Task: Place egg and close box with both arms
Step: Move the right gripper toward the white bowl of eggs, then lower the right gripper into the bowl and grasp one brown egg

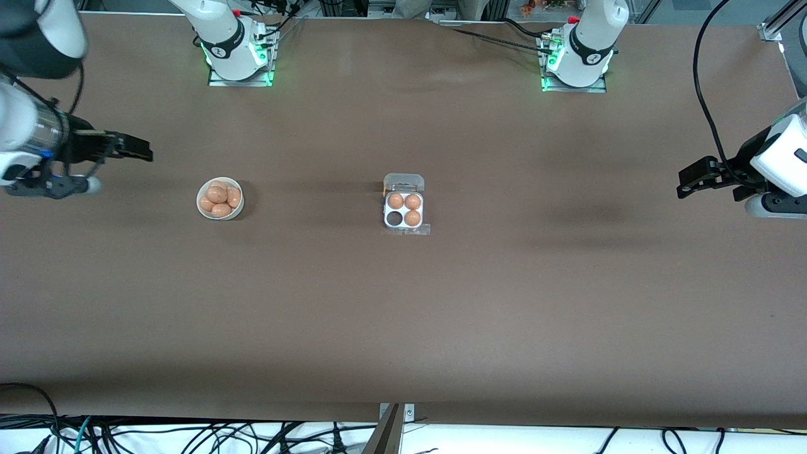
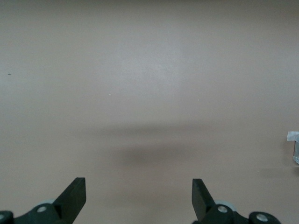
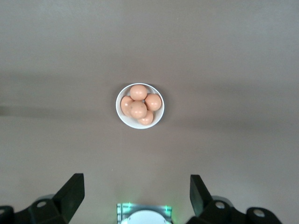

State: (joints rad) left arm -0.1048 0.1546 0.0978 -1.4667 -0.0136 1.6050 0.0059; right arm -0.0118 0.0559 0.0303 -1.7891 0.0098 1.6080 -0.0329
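- Front view: the right pincer (image 1: 135,149) hangs over the bench (image 1: 403,315) at the right arm's end. The white bowl (image 1: 219,199) of eggs sits toward the middle of the bench from it and a little nearer the camera. The left pincer (image 1: 690,180) hangs over the left arm's end. The box (image 1: 405,205) lies about midway between the two pincers, well apart from both, its clear lid (image 1: 404,183) folded open. Three eggs fill its cells and one cell (image 1: 394,218) is empty. How wide either pincer stands cannot be told from here.
- Left wrist view: the left pincer (image 2: 138,198) is spread wide, holding nothing, with bare bench under it. Only a sliver of the box (image 2: 294,147) shows at the picture's edge, well off to one side of the fingers (image 2: 74,193).
- Right wrist view: the right pincer (image 3: 137,196) is also spread wide and holds nothing. The bowl (image 3: 139,106) lies straight ahead of the gap between its fingers (image 3: 72,192), well clear of them, piled with about five eggs; one egg (image 3: 138,109) rests on top of the heap.
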